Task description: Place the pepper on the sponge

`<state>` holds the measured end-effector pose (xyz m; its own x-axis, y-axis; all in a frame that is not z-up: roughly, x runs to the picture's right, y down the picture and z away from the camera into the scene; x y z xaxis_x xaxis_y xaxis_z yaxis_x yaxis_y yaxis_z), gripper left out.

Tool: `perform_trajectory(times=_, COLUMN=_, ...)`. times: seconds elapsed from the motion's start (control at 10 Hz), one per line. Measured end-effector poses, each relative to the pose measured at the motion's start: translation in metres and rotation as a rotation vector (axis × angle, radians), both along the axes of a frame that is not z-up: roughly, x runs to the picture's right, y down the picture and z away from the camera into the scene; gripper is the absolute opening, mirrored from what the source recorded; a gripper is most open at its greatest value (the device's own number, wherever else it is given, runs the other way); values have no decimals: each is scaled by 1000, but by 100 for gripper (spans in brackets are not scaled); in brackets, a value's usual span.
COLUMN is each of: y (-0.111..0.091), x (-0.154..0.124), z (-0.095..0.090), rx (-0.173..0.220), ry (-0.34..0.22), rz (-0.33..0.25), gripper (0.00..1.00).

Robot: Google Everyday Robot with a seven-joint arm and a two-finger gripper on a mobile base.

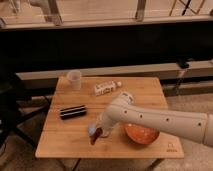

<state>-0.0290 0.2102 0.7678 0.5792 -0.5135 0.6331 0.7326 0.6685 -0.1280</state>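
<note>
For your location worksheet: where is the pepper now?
Camera view: the pepper is at the gripper, beside the sponge, near the table's front edge, left of the orange bowl.

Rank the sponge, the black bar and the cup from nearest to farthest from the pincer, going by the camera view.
The pincer is low over the table's front edge.
1. the sponge: right at the pincer, near the front.
2. the black bar: behind and to the left, mid-table.
3. the cup: far back-left corner.
</note>
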Motion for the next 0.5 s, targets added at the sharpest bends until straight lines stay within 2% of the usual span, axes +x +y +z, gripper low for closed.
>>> perform_trajectory(times=0.5, y=-6, x=-19, z=10, rx=6, ry=-5, rz=-6, gripper=0)
